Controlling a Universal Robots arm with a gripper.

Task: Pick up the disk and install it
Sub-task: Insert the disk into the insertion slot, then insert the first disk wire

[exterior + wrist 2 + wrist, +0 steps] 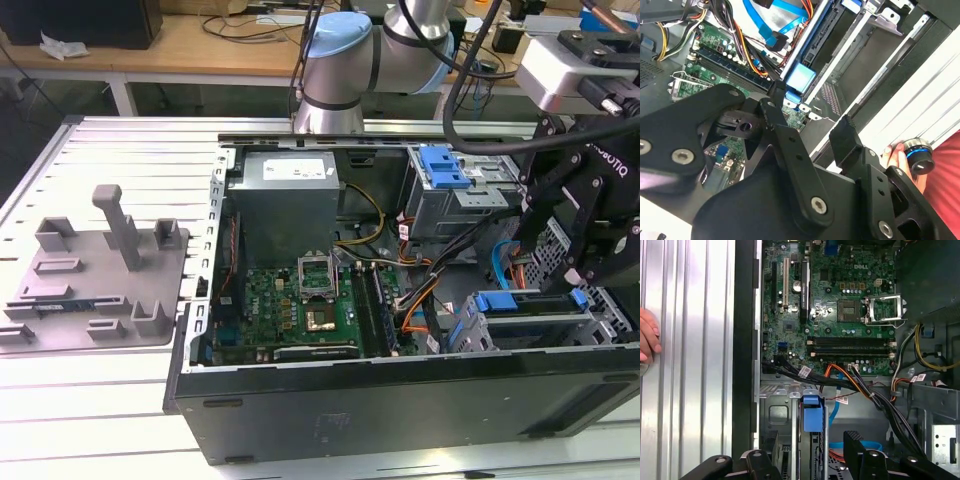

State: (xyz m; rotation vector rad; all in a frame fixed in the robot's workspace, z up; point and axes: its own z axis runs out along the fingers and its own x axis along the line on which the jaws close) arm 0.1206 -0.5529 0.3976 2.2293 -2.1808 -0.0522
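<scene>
Disk (533, 303) stands on edge in the drive cage (478, 335), at the corner of the case (400, 410) on the exterior view's right. Its blue carrier shows along the upper edge. Tool (588, 262) hangs right above that cage with its black fingers (774, 100) apart and nothing clamped between them. In both wrist views the carrier's blue tab (813, 412) lies in line with the gap between the fingers, clear of both tips. From the exterior view I cannot tell whether a fingertip touches the carrier.

The case lies open on its side on the ribbed metal tabletop (90, 400). Inside it are a green motherboard (300, 300), a grey power supply (290, 195) and bundles of coloured cables (415, 290). A blue clip (445, 165) sits on the bay behind the cage. A grey fixture plate (95, 275) with upright posts rests on the tabletop at the exterior view's left, close beside the case.

A person's hand (647, 337) rests on the tabletop beside the case; in the second wrist view it sits by a black knob (917, 156) with a blue ring.
</scene>
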